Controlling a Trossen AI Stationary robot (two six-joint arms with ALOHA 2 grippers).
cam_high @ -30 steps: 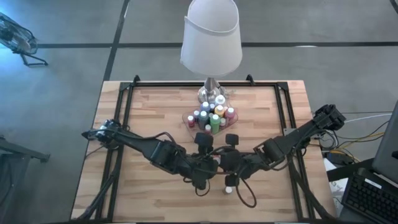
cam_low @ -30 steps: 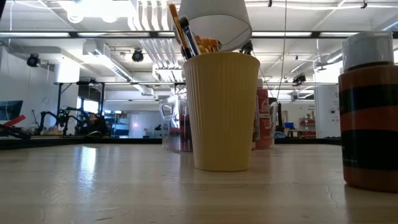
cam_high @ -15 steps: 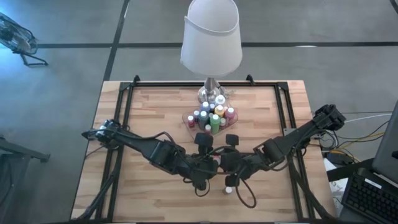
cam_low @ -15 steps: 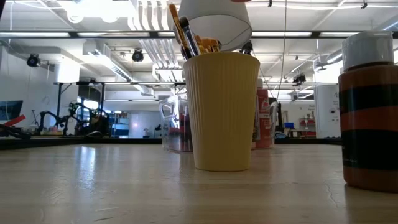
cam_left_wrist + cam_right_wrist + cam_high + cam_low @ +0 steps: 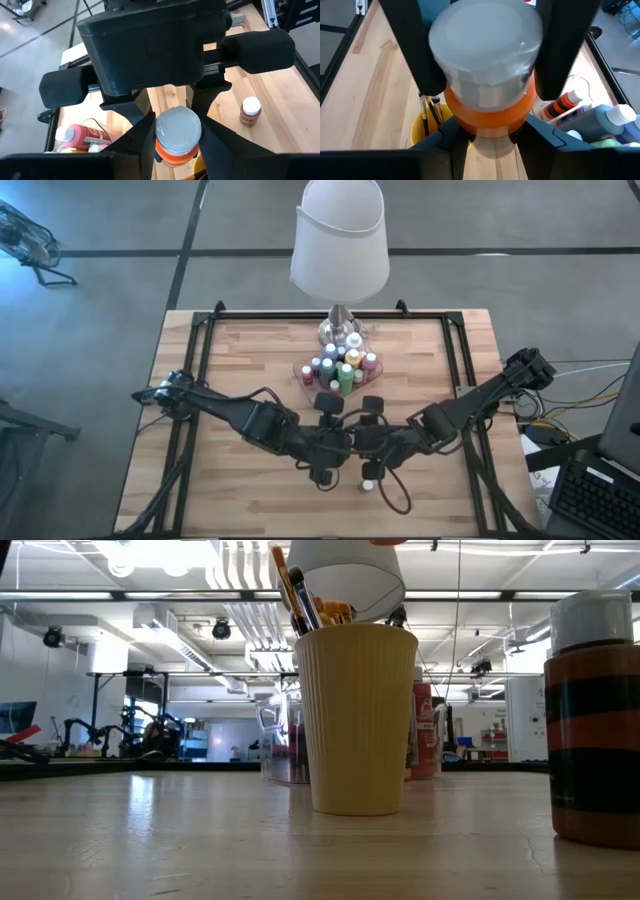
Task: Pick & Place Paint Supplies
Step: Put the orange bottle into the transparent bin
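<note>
An orange paint bottle [image 5: 490,107] with a white cap [image 5: 178,127] hangs over the table's near middle, between my two grippers. My left gripper [image 5: 177,142] and my right gripper [image 5: 492,142] meet there [image 5: 348,446], each shut on this bottle. Below it stands a yellow cup [image 5: 422,132] holding dark-handled brushes [image 5: 295,590]; the arms hide the cup in the high view. A brown-striped bottle [image 5: 368,481] stands on its base on the wood close by. More bottles [image 5: 340,365] stand in the clear tray [image 5: 301,372]. My left gripper has the bottle's white cap [image 5: 437,75] pinched between its two fingers [image 5: 415,45], one on each side. The fingers slant down from the table's left. The bottle is clear of the table with its cap up. My right gripper pinches the bottle's body below the orange band [image 5: 492,145] between its two fingers [image 5: 445,145]. It slants down from the table's right. The bottle is lifted clear, above the yellow cup.
A lamp with a white shade [image 5: 340,240] stands on its metal base [image 5: 340,332] at the far middle, right behind the tray. A red bottle [image 5: 77,137] lies in the tray's direction. Bare wood [image 5: 230,360] spreads to the left and right.
</note>
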